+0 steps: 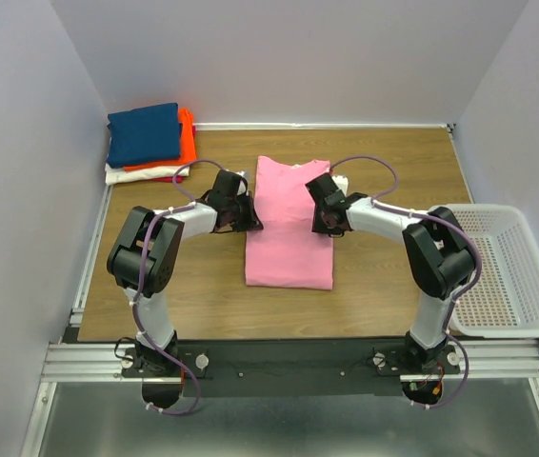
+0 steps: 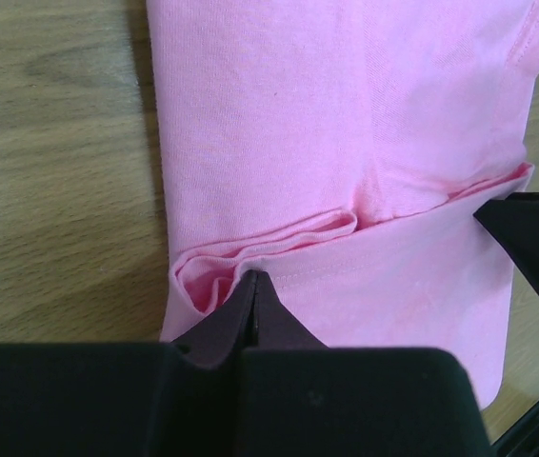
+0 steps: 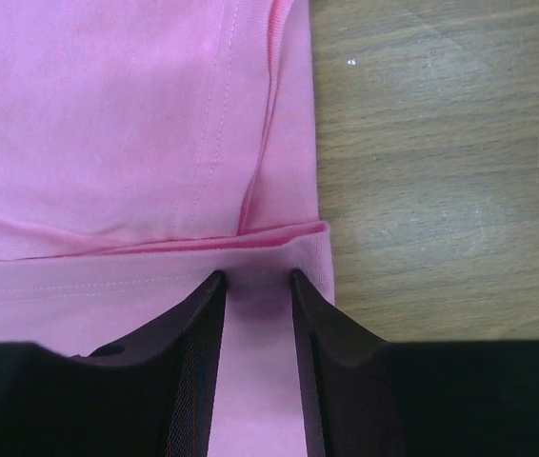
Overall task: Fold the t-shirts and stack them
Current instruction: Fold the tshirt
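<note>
- Shows pink t-shirt (image 1: 289,224) folded lengthwise at frame centre on table (image 1: 374,286).
- Clenches its left folded edge in left fingers (image 2: 236,319).
- Straddles right hem with right fingers (image 3: 193,333), partly closed.

Left pincer (image 2: 253,281) pinched closed, right pincer (image 3: 255,278) slightly parted.

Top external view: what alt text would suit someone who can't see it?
A pink t-shirt, folded into a long strip, lies on a wooden table with the left gripper and right gripper at its side edges. A stack of folded shirts, navy on top, sits at the far left corner; a white mesh basket stands at right.
</note>
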`<act>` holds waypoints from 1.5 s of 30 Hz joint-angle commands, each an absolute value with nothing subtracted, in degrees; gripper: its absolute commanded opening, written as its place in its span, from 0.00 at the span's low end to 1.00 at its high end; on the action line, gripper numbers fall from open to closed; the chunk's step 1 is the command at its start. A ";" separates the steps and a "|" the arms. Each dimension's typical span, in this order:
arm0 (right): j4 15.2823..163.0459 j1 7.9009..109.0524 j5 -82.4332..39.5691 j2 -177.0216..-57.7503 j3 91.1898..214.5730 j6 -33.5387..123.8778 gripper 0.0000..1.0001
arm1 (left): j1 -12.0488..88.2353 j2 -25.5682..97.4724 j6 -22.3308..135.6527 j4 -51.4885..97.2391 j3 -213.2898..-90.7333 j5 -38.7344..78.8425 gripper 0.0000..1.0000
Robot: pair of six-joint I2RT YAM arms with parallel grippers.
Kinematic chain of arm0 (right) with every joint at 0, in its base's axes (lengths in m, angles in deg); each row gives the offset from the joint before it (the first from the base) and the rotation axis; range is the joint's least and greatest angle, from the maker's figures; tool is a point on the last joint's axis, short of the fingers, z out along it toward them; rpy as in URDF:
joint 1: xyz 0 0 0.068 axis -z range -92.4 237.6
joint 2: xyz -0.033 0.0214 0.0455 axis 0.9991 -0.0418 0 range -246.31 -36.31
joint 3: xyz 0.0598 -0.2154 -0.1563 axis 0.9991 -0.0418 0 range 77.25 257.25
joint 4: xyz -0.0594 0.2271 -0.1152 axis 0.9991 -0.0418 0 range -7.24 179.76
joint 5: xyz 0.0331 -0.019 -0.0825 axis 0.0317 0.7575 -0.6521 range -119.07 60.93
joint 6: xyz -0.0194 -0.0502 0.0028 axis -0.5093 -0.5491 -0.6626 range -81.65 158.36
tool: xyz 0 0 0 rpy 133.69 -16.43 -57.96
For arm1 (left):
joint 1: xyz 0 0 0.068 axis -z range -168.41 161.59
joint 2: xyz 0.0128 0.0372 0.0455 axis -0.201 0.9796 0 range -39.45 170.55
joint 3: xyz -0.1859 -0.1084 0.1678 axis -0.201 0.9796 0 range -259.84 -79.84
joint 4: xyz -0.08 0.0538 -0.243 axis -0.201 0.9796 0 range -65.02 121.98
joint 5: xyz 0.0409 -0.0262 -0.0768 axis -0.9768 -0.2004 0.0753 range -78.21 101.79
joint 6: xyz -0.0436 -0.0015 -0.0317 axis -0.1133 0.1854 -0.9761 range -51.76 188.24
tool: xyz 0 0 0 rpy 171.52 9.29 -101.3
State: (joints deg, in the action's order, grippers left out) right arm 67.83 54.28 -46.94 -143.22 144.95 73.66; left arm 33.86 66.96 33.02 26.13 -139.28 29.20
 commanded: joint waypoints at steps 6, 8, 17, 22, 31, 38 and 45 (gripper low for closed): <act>66.12 57.72 -38.75 -139.94 145.63 69.82 0.43 | 32.60 61.72 36.06 29.81 -145.14 27.53 0.19; 65.68 58.42 -37.34 -136.42 145.10 69.73 0.45 | 32.51 58.99 36.51 31.91 -145.49 27.44 0.26; 64.71 56.86 -22.40 -124.99 135.55 73.86 0.45 | 36.63 44.14 34.23 33.76 -132.42 32.27 0.23; 64.89 53.94 -19.85 -119.46 126.74 77.81 0.44 | 42.08 37.99 31.24 34.12 -121.87 31.66 0.18; 64.98 53.77 -21.95 -115.94 113.65 81.33 0.43 | 43.59 37.89 29.04 31.40 -111.14 28.14 0.13; 64.80 53.77 -22.57 -115.67 113.11 81.60 0.41 | 43.67 37.63 29.48 32.53 -110.08 26.83 0.11; 64.89 53.77 -23.54 -114.62 112.40 83.70 0.40 | 43.67 35.87 28.60 34.47 -110.43 26.55 0.17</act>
